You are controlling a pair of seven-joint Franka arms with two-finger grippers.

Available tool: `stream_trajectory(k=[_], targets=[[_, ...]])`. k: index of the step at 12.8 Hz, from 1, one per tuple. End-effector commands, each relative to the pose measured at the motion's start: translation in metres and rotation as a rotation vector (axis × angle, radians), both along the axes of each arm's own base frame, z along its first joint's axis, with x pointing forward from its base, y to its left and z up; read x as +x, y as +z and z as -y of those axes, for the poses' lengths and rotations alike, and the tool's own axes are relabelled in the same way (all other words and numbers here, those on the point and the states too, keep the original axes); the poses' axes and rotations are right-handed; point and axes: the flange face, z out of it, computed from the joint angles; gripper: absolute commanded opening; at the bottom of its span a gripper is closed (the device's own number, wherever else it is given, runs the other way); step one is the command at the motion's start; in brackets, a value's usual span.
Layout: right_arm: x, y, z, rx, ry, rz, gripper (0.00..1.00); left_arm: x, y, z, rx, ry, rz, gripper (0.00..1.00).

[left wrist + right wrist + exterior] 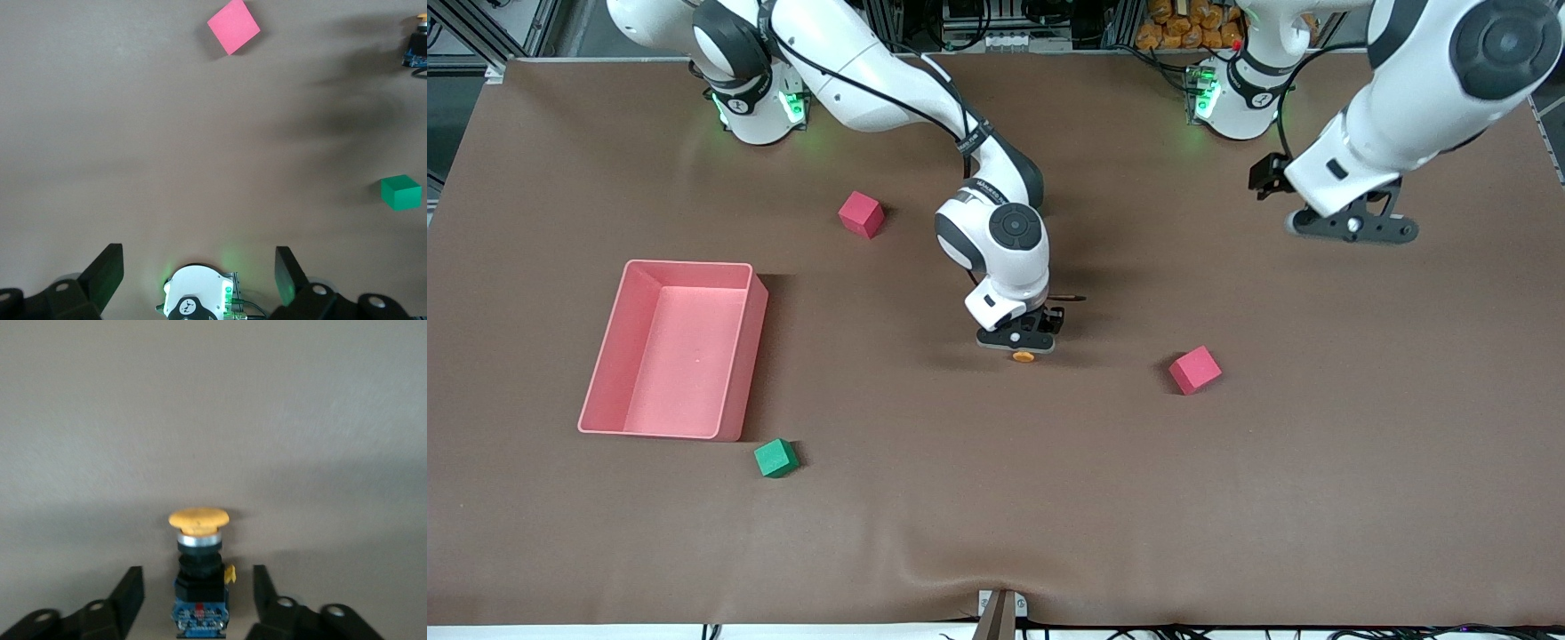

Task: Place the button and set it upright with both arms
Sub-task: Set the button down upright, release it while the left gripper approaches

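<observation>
The button (1023, 356) lies on its side on the brown table near the middle, its orange cap turned toward the front camera. In the right wrist view the button (199, 520) shows its orange cap, black body and blue base. My right gripper (1021, 342) is low at the table and straddles it. The right gripper (198, 569) is open, with a gap between each finger and the body. My left gripper (1352, 227) hangs open and empty above the table near the left arm's base; the left gripper (198, 249) holds nothing.
A pink tray (758, 356) stands toward the right arm's end. One pink cube (861, 214) lies near the right arm's base. Another pink cube (1194, 370) lies beside the button toward the left arm's end. A green cube (775, 458) sits by the tray's near corner.
</observation>
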Motion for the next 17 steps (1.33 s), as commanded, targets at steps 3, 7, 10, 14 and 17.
stream_trajectory(k=[3, 7, 10, 14, 17], targets=[[0.045, 0.094, 0.061, -0.049, -0.056, -0.025, 1.00, 0.018, -0.022, 0.008, -0.036, 0.043, -0.051, 1.00], [0.074, 0.174, 0.177, -0.113, 0.028, -0.102, 1.00, 0.007, -0.039, 0.052, 0.008, 0.089, -0.078, 1.00], [0.069, 0.217, 0.279, -0.107, 0.052, -0.114, 1.00, 0.004, -0.061, 0.111, -0.014, 0.129, -0.136, 1.00], [0.053, 0.290, 0.431, -0.096, 0.103, -0.159, 1.00, 0.018, -0.109, 0.180, -0.024, 0.111, -0.181, 1.00], [0.031, 0.334, 0.519, -0.064, 0.124, -0.199, 1.00, 0.020, -0.153, 0.232, -0.040, 0.110, -0.178, 1.00]])
